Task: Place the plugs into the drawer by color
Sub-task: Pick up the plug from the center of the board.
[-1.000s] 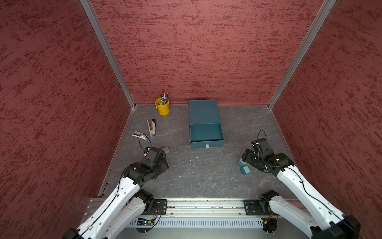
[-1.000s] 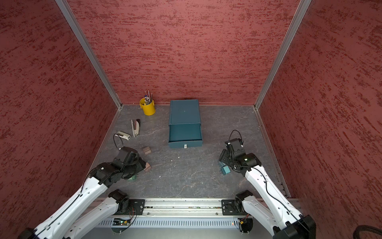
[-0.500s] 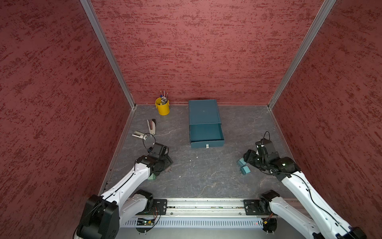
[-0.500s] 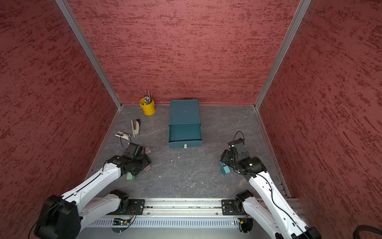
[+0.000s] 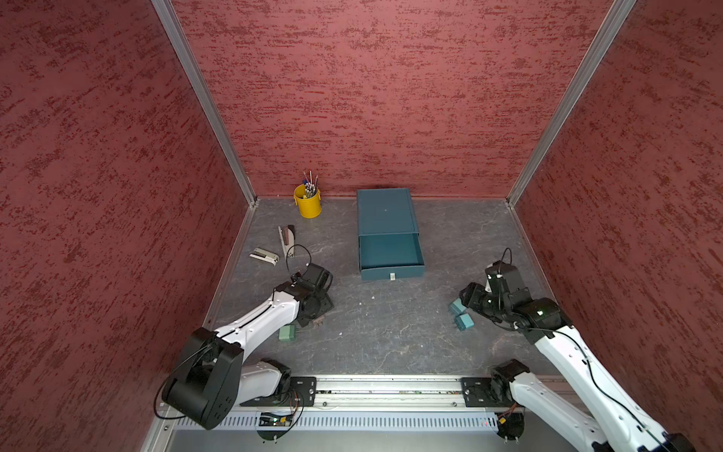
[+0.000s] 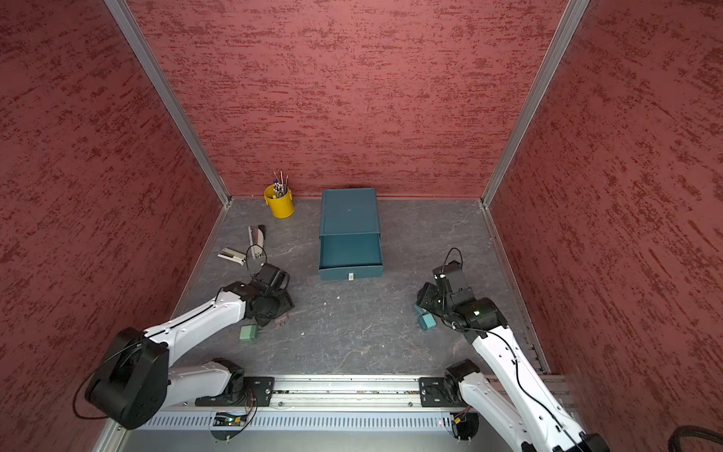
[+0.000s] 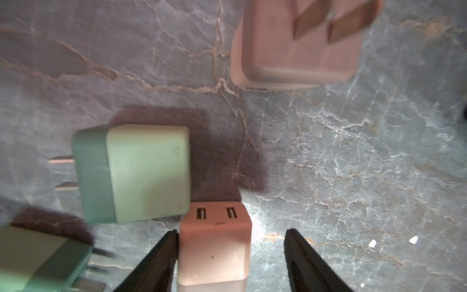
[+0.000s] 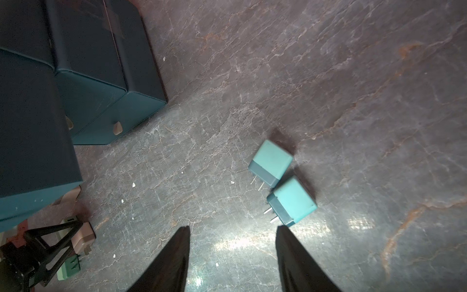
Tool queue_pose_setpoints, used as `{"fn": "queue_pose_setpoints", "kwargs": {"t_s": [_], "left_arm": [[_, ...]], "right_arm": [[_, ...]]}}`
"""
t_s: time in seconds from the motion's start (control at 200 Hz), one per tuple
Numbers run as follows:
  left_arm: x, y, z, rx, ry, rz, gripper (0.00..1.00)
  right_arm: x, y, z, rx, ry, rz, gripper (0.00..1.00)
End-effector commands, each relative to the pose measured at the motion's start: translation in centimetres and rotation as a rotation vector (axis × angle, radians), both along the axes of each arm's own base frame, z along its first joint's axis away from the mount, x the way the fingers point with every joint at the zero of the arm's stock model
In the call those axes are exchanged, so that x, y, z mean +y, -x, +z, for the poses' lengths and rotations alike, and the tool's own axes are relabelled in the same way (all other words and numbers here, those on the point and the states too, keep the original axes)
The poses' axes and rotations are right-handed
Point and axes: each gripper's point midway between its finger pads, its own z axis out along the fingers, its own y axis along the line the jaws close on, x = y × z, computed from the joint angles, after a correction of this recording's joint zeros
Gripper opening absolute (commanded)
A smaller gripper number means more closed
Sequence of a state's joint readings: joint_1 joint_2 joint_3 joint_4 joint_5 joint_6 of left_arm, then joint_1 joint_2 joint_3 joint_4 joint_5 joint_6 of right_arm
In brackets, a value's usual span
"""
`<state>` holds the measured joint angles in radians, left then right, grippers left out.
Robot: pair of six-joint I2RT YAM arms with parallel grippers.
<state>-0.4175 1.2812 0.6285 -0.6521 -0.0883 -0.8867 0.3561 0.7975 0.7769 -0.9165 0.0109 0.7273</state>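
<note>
My left tool (image 7: pixel 231 230) open astride a pink plug (image 7: pixel 214 247), one finger (image 7: pixel 161 255) touching; right tool (image 8: pixel 233 227) open beside teal plugs (image 5: pixel 464 321), lower right in a top view.

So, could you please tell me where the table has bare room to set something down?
Bare: the table strip in front of the open drawer, between the left gripper and the teal plugs, and the stretch right of the drawer. Crowded: green plugs and pink plugs by the left gripper, staplers beyond it.
</note>
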Motion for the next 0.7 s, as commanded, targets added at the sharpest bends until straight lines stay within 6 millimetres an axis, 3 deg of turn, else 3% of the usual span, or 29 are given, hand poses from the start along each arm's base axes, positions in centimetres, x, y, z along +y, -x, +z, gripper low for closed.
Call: {"fn": "queue_pose_setpoints", "kwargs": {"t_s": [0.0,0.125,0.22,0.431,0.556,0.696], "left_arm": [[0.2,-0.4,-0.3,0.001,-0.036,0.009,0.65],[0.4,-0.3,-0.8,0.006,-0.051,0.013,0.53],[0.6,-0.1,-0.6,0.007,-0.058,0.014,0.36],[0.7,0.1,2.1,-0.046,-0.064,-0.004,0.09],[0.8,-0.2,7.1,-0.144,-0.073,-0.036,0.0],[1.7,-1.7,16.8,-0.356,-0.112,-0.086,0.0]], "right_arm": [[0.2,-0.5,0.7,-0.022,-0.019,-0.001,0.58],[0.3,-0.7,1.3,-0.034,-0.017,0.006,0.58],[0.2,-0.7,1.8,-0.043,-0.014,0.009,0.58],[0.3,-0.7,2.3,-0.052,-0.016,0.01,0.58],[0.5,-0.9,2.8,-0.065,-0.025,0.018,0.58],[1.8,-1.6,4.0,-0.117,-0.087,0.064,0.58]]}}
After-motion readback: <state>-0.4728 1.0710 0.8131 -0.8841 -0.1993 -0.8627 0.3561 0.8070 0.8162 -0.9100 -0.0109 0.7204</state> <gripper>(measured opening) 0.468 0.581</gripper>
